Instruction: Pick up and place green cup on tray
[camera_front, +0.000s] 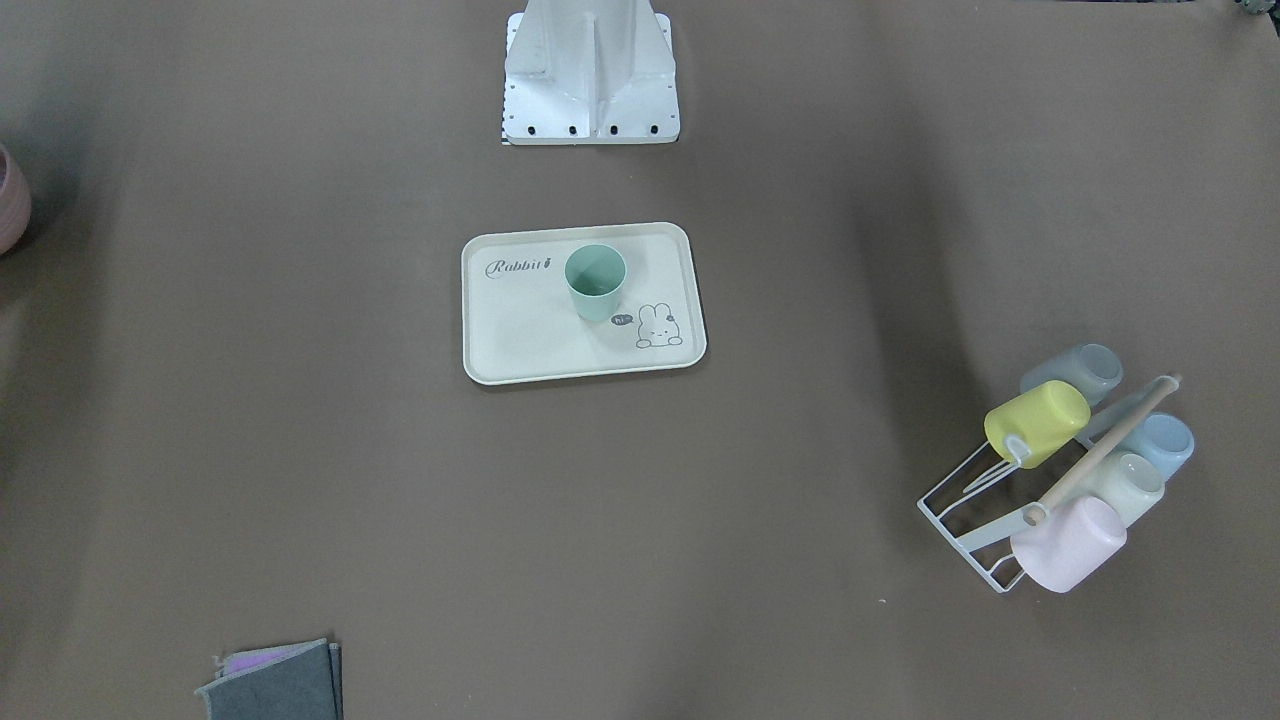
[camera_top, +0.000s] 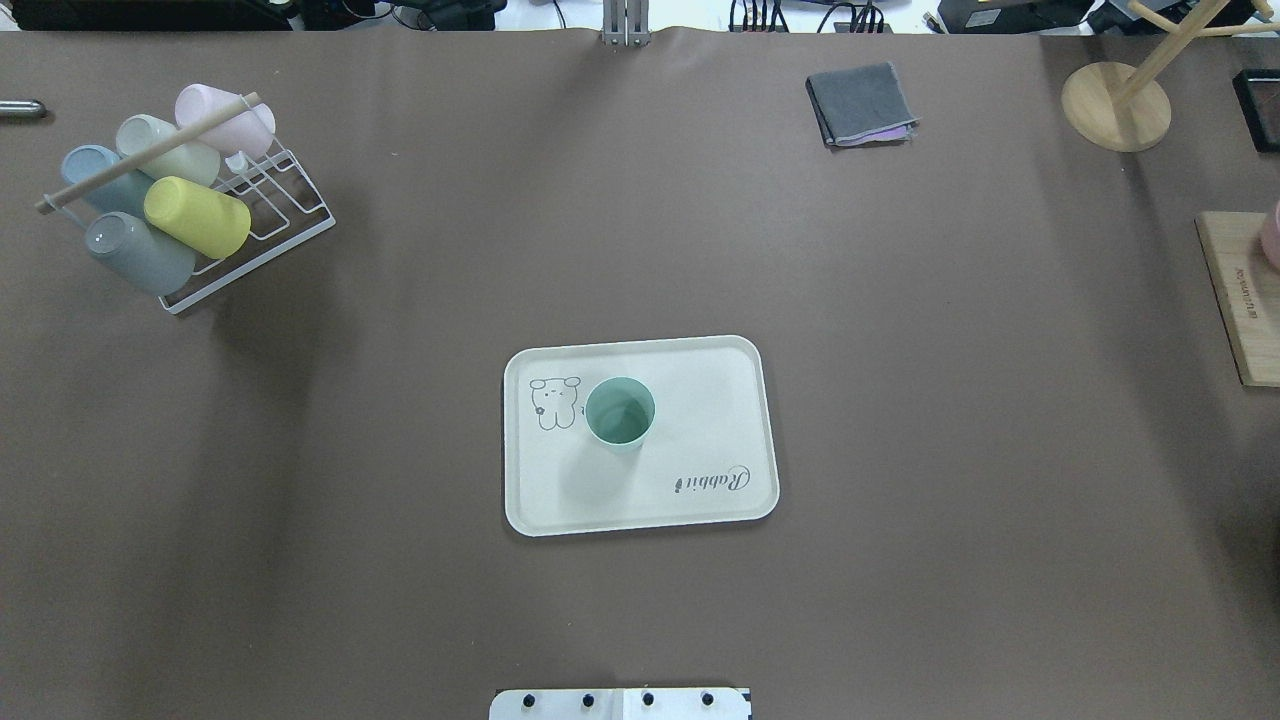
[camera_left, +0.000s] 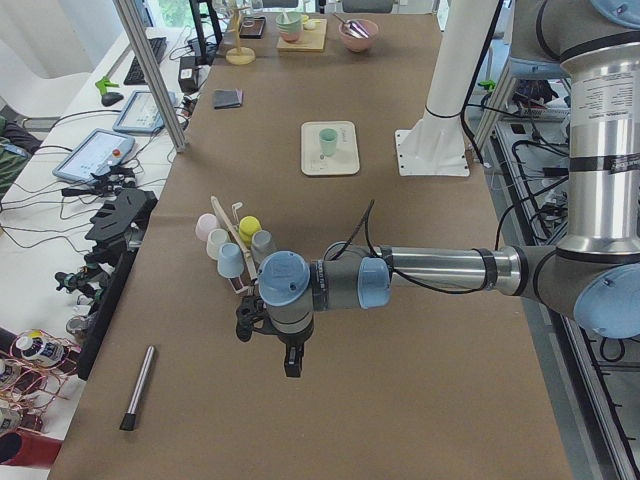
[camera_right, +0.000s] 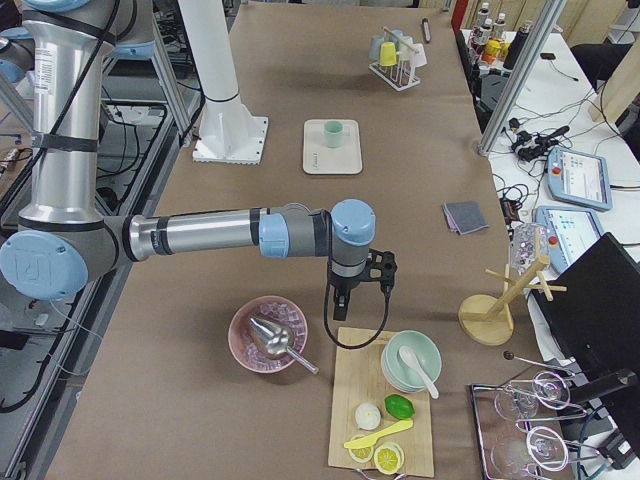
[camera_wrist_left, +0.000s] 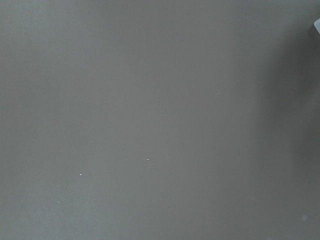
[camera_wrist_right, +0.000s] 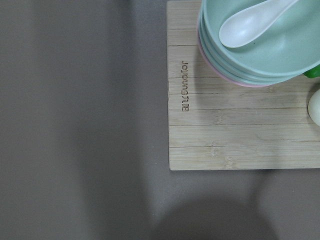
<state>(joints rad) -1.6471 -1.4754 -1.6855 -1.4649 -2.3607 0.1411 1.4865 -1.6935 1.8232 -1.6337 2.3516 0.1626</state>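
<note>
The mint-green cup (camera_front: 595, 282) stands upright on the cream tray (camera_front: 520, 345), beside the bunny drawing. It shows on the tray (camera_top: 700, 500) in the overhead view (camera_top: 620, 412) too. Both grippers are far from it. My left gripper (camera_left: 290, 362) hangs over bare table near the cup rack, at the table's left end. My right gripper (camera_right: 338, 303) hangs near the wooden board at the right end. Each shows only in a side view, so I cannot tell whether it is open or shut. Neither wrist view shows fingers.
A white wire rack (camera_top: 250, 215) with several pastel cups, one yellow (camera_top: 197, 216), stands far left. A folded grey cloth (camera_top: 860, 105) and a wooden stand (camera_top: 1115, 105) are far right. A wooden board (camera_wrist_right: 225, 125) with stacked bowls (camera_wrist_right: 260, 50) lies under the right wrist.
</note>
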